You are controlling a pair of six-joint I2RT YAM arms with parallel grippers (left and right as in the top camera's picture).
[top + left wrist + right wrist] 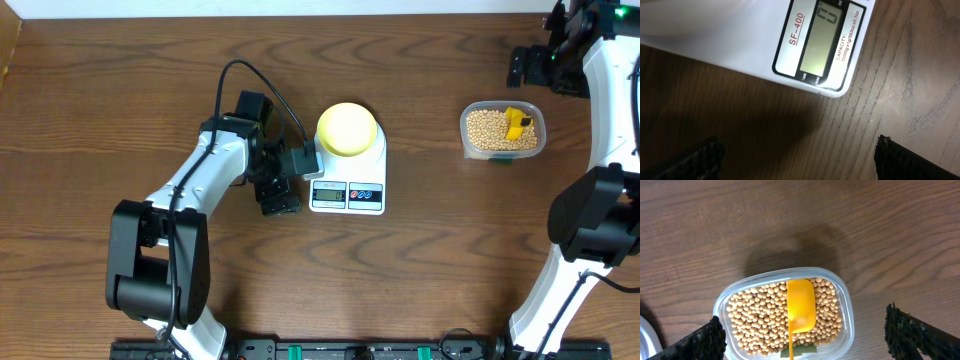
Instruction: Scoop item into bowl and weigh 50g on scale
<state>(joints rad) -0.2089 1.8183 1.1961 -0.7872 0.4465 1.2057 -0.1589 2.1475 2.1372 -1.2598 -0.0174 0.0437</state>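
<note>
1. Scale (pixel 347 186): white, rectangular, standing near the middle of the table (pixel 120 100). Its display and button strip face the table's front edge. In the left wrist view the panel reads "SF-400" in red. Beside the LCD is printed "CAPACITY: 10000g x 1g / 353oz x 0.1oz". Small captions below the window appear to read "TARE" and "ZERO". The LCD shows a single "0".

2. Bowl (pixel 347 129): pale yellow-green, seated on the scale's platform at the end nearer the table's back edge. No contents can be made out inside it.

3. Beans (pixel 757 317): all in a clear tub (pixel 846 311) towards the table's back right corner, well apart from the scale. A yellow scoop (pixel 800 305) lies on top of them. No writing is legible on the tub.

4. Left gripper (pixel 800 157): jaws spread wide and empty, just beside the scale's display end on the left, above bare wood.

5. Right gripper (pixel 805 339): jaws spread wide, holding nothing, poised above the tub with the fingertips clear of both tub and scoop.
</note>
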